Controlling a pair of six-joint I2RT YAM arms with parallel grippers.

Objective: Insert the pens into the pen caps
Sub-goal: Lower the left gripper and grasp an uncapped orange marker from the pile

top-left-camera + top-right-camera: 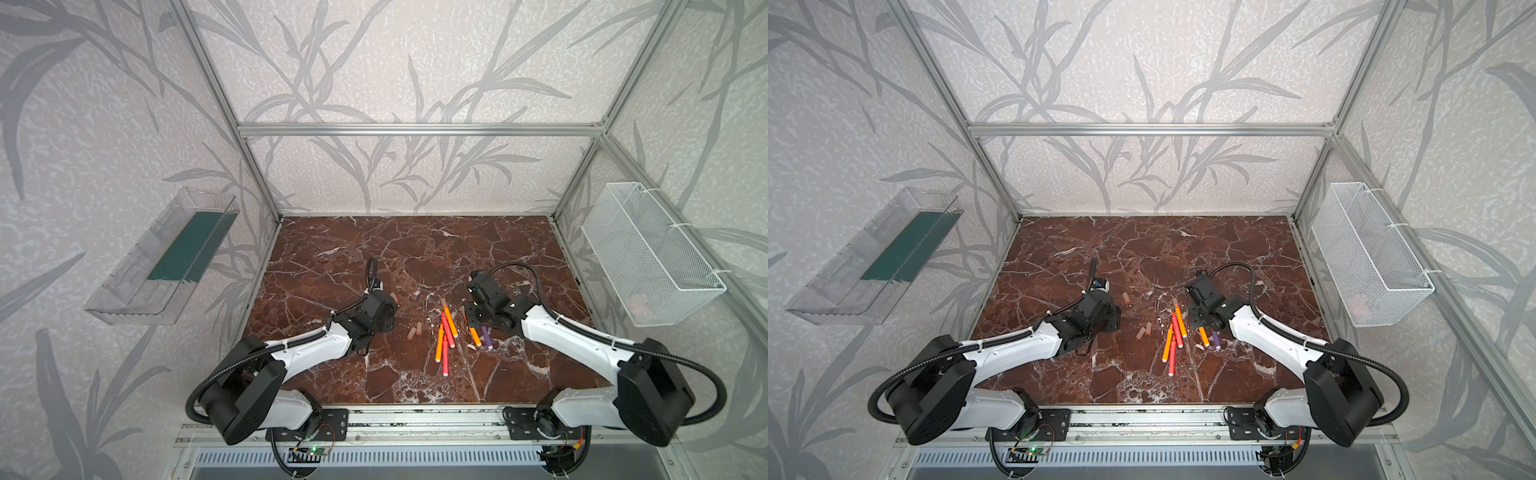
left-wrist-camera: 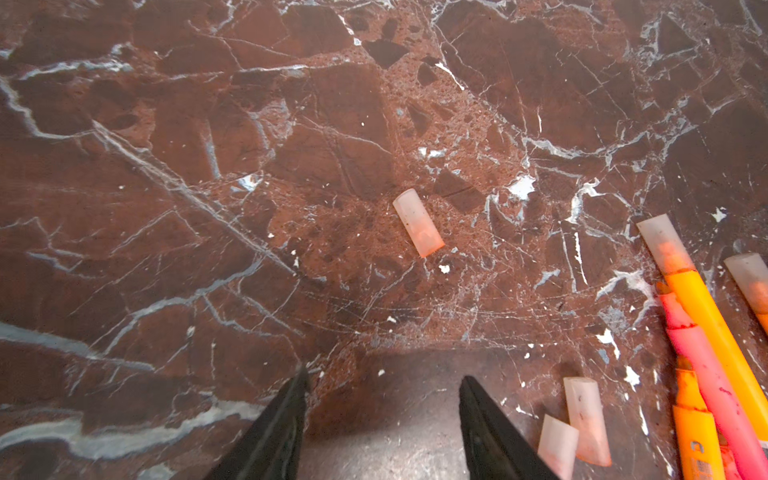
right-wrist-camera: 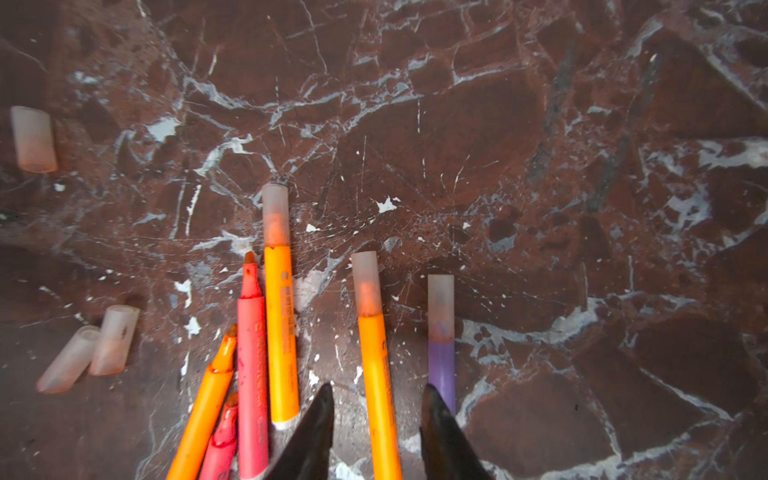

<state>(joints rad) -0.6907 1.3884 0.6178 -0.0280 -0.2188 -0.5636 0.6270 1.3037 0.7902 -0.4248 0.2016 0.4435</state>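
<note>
Now my right fingers (image 3: 320, 424) stand apart, straddling a capped orange pen (image 3: 376, 374) on the desk (image 3: 540, 166).
My left fingers (image 2: 282, 415) are spread over the desk; three loose caps (image 2: 418, 222) lie nearby, the capped purple pen (image 3: 441, 365) beside the orange one, four more pens (image 3: 280, 332) clustered further off.

table (image 1: 415, 249): reddish-brown marble, white veins all over
orange pens (image 3: 376, 374): bright orange, three of em
red-pink pens (image 3: 251, 374): hot pinkish red
purple pen (image 3: 441, 365): soft lilac
caps (image 2: 417, 222): frosted pinkish-beige, see-through
walls (image 1: 374, 62): pale, grey leaf print
basket (image 1: 648, 257): white mesh
tray (image 1: 124, 282): clear, dark green base
</note>
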